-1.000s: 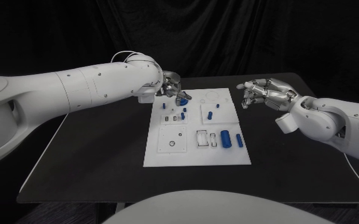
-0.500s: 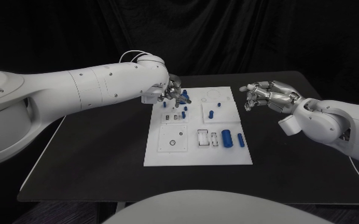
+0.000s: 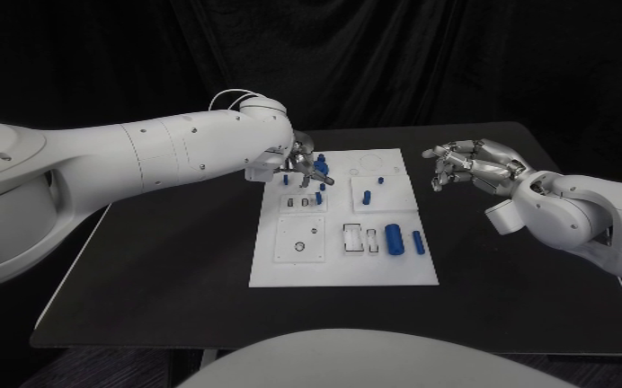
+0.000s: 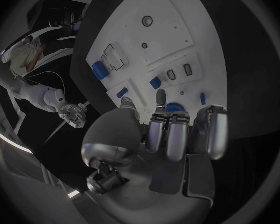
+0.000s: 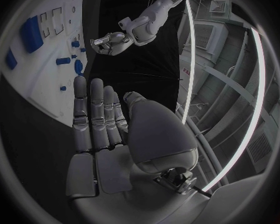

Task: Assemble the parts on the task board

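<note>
A: Any writing on the flat white rectangular task board (image 3: 340, 267)?

B: None I can read. It lies mid-bench on the black bench (image 3: 155, 262), with small blue plastic parts (image 3: 392, 240) lying on it near the robot and others standing at the far end.

A: The left hand (image 3: 302, 165)?

B: Over the board's far left corner, fingers curled beside a blue part; whether it grips that, I cannot tell.

A: The right hand (image 3: 469, 163)?

B: Off the board's right edge, fingers apart, holding nothing.
</note>
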`<state>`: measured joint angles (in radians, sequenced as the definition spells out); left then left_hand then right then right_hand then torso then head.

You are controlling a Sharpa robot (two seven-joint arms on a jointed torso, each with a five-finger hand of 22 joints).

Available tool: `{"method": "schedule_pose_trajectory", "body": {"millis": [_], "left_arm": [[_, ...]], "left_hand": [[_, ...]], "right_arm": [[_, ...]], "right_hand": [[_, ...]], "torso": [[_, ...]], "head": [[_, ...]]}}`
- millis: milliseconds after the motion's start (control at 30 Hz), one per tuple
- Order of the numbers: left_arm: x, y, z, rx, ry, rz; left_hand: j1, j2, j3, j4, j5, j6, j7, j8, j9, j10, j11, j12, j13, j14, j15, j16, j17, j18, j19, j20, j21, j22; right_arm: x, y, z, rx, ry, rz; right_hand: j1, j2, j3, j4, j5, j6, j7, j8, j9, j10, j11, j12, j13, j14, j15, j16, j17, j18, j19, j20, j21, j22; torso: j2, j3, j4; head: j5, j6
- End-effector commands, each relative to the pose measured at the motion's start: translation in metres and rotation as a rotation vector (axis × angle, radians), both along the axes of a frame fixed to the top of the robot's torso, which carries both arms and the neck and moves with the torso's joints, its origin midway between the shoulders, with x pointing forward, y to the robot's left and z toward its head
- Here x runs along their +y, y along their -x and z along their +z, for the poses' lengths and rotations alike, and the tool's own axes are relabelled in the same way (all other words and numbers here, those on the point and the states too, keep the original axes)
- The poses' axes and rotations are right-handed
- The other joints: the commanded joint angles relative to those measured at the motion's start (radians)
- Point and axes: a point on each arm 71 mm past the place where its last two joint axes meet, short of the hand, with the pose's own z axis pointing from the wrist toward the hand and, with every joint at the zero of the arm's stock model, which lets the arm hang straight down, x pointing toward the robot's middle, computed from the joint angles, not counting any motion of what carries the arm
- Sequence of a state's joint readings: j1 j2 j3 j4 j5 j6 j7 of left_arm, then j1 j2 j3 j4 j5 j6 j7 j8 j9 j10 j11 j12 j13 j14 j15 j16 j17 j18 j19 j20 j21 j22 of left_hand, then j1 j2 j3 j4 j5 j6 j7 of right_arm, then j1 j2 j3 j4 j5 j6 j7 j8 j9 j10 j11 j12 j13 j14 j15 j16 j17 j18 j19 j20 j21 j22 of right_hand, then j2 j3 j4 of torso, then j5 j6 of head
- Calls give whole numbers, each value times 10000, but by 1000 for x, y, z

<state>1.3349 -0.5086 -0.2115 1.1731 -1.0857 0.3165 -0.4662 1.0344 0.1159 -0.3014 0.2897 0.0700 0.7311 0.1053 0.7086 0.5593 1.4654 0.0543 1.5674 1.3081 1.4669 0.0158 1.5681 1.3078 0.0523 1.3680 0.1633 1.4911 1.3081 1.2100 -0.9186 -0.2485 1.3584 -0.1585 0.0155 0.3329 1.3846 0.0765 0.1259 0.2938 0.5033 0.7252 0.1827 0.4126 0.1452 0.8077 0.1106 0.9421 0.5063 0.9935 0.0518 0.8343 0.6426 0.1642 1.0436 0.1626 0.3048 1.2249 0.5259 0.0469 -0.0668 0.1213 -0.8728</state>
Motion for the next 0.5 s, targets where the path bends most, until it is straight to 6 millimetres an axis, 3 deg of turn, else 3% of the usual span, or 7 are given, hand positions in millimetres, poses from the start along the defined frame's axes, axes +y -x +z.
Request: {"method": "schedule_pose_trajectory", "body": {"millis": [33, 67, 100, 167, 300, 367, 500], "left_arm": [[-2, 2, -2, 77, -57, -39], [-2, 2, -2, 72, -19, -51], [-2, 2, -3, 56, 16, -54], [-2, 3, -3, -36, 138, -24], [-2, 2, -4, -123, 192, 65], [-1, 2, -5, -89, 135, 91], [-1, 2, -8, -11, -6, 162]], "left_hand": [[-250, -65, 57, -3, -23, -226, 32, -141, 6, 1054, -15, 34, 2627, 1039, -6, 26, 2630, 203, -1061, 3, -505, 480], [-349, -137, 18, 3, -27, -432, 88, -133, 76, 1054, 49, 34, 2627, 1039, 59, 26, 2630, 331, -1709, 36, -825, 113], [-430, -208, -27, -8, -72, -533, 119, -104, 129, 1054, 97, 34, 2627, 1039, 99, 26, 2630, 356, -1834, 47, -902, 68], [-613, -352, -78, 45, -132, -608, 150, 233, 390, 1054, 96, 34, 2627, 1039, 130, 26, 2630, 74, -513, 63, -305, 971], [-633, -364, 96, 23, 128, -329, 48, 703, 751, 1054, -1, 34, 2627, 1039, 27, 26, 2630, -202, 741, 27, 257, 1799], [-572, -275, 151, 11, 387, -255, 41, 708, 832, 1054, -18, 34, 2627, 1039, -13, 26, 2630, 61, -333, 4, -240, 1124], [-314, -162, 219, 4, 734, -142, 11, 727, 923, 1054, -50, 34, 2627, 1039, -40, 26, 2630, 44, -269, -56, -270, 1172]], "right_arm": [[-3, 0, -2, -78, 388, -315], [-3, 0, -2, -71, 403, -326], [-3, 0, -2, -68, 411, -332], [-3, 0, -3, -56, 431, -349], [-3, 0, -3, -29, 463, -372], [-4, 0, -3, -20, 489, -390], [-4, 0, -4, -32, 584, -389]], "right_hand": [[33, -28, 41, -10, 48, 51, -35, 41, -14, 48, -26, 47, -15, 70, -4, 49, -13, 175, 73, -31, 43, 14], [33, -28, 41, -10, 48, 51, -35, 41, -14, 48, -26, 47, -15, 70, -4, 49, -13, 175, 73, -31, 43, 14], [33, -28, 41, -10, 48, 51, -35, 41, -14, 48, -26, 47, -15, 70, -4, 49, -13, 175, 73, -31, 43, 14], [25, -33, 38, -5, 59, 51, -33, 50, -16, 51, -25, 59, -19, 71, -5, 64, -17, 174, 76, -33, 49, 21], [25, -39, 40, -7, 79, 49, -35, 59, -19, 52, -28, 72, -24, 71, -7, 81, -21, 173, 79, -35, 57, 28], [25, -39, 40, -7, 79, 49, -35, 59, -19, 52, -28, 72, -24, 71, -7, 81, -21, 173, 79, -35, 57, 28], [33, -56, 43, -12, 116, 43, -39, 74, -24, 46, -31, 88, -35, 63, -9, 104, -31, 172, 79, -39, 67, 39]], "torso": [[0, 8, -31], [3, 6, -25], [1, 6, -23], [2, 10, -27], [3, 10, -28], [4, 11, -29], [15, 17, -28]], "head": [[11, 2], [3, 2], [-2, 2], [-2, 2], [11, 2], [17, 2], [20, 2]]}}
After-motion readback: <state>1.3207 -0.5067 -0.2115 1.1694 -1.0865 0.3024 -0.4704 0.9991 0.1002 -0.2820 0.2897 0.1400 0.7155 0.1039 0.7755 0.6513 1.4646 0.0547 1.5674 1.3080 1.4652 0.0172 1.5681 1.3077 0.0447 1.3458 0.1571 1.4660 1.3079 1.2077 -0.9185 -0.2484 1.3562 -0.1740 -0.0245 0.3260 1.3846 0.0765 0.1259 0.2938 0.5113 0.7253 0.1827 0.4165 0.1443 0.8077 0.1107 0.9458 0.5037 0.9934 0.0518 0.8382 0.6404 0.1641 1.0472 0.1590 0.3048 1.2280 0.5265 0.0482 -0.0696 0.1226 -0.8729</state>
